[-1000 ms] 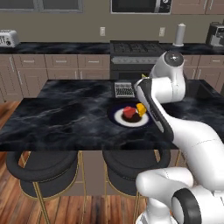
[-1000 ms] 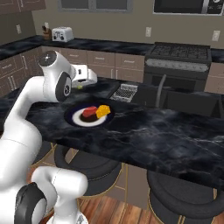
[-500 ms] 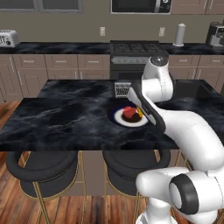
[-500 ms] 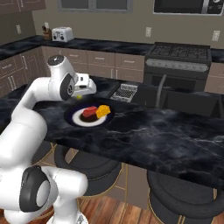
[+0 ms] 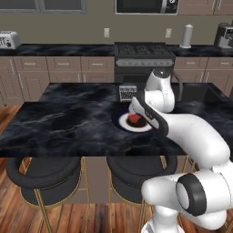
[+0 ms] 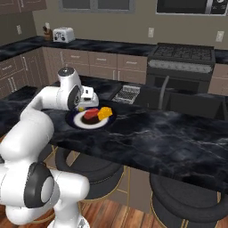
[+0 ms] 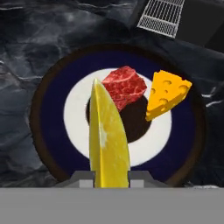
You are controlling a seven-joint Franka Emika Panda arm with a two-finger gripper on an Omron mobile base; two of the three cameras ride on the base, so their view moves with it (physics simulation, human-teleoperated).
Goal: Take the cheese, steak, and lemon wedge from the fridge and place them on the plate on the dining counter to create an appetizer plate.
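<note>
gripper (image 7: 109, 181): above the near edge of the plate (image 7: 52, 113), over the dining counter (image 5: 68, 118)
lemon wedge (image 7: 107, 140): between the fingers, reaching forward from the gripper over the plate's middle
steak (image 7: 124, 86): on the plate, just right of the wedge's tip
cheese (image 7: 166, 94): on the plate, ahead and right of the gripper, beside the steak
wire rack (image 7: 159, 17): on the counter, beyond the plate, ahead and to the right
stools (image 5: 41, 175): under the counter's near edge, below the gripper
</note>
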